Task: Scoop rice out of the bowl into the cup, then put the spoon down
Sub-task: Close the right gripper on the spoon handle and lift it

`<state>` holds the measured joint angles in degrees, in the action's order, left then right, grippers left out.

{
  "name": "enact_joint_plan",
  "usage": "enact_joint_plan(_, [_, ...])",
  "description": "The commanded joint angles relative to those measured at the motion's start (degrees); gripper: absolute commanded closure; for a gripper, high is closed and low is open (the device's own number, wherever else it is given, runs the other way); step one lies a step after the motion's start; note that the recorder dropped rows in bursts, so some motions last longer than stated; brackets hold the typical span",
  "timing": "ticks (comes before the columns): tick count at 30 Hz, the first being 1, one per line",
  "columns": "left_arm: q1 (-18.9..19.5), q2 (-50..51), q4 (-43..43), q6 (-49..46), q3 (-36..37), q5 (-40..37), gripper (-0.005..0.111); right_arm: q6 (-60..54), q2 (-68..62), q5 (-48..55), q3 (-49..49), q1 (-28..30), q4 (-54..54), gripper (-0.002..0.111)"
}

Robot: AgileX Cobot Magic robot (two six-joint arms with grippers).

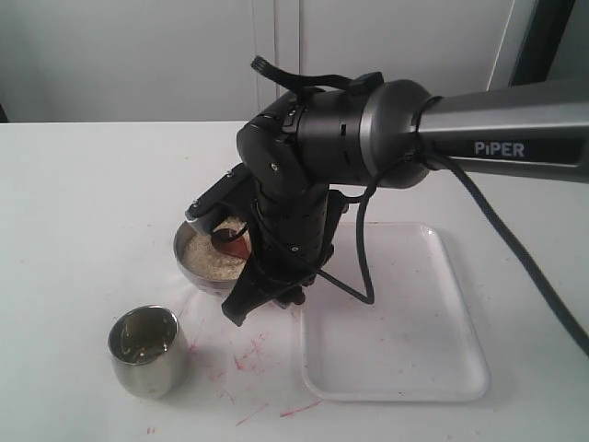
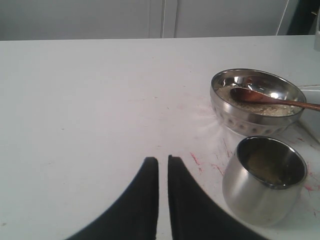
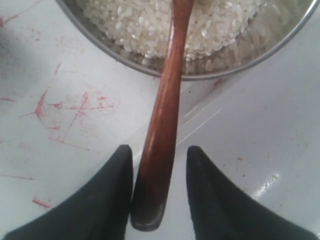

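The steel bowl (image 1: pixel 198 272) holds a heap of off-white rice (image 1: pixel 213 258). The wooden spoon (image 3: pixel 167 95) lies with its scoop (image 1: pixel 230 244) in the rice and its handle sticking out over the rim. My right gripper (image 3: pixel 160 148) is open around the end of that handle; one finger touches it and the other stands clear. The steel cup (image 1: pixel 147 352) stands upright in front of the bowl, to its left. My left gripper (image 2: pixel 163 159) is slightly open and empty, low over the table beside the cup (image 2: pixel 255 192), with the bowl (image 2: pixel 250 122) beyond.
A white tray (image 1: pixel 405 368) lies right of the bowl, under the right arm's cable. Red marks stain the white tabletop (image 1: pixel 248 354) between cup and tray. The right arm's wrist hangs over the bowl's right side.
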<state>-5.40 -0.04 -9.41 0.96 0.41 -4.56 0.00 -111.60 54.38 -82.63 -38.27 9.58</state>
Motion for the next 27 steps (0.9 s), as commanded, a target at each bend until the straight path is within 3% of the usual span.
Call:
enact_joint_plan(1, [0.1,0.0,-0.4,0.1,-0.4,0.2,0.092,0.0,0.0,0.4,-0.1,-0.2,0.1,0.081])
enact_joint_plan(17, [0.1,0.0,-0.4,0.1,-0.4,0.2,0.092,0.0,0.0,0.7,-0.1,-0.2,1.0,0.105])
enact_joint_plan(27, [0.1,0.0,-0.4,0.1,-0.4,0.2,0.092,0.0,0.0,2.2,-0.1,-0.2,3.5,0.108])
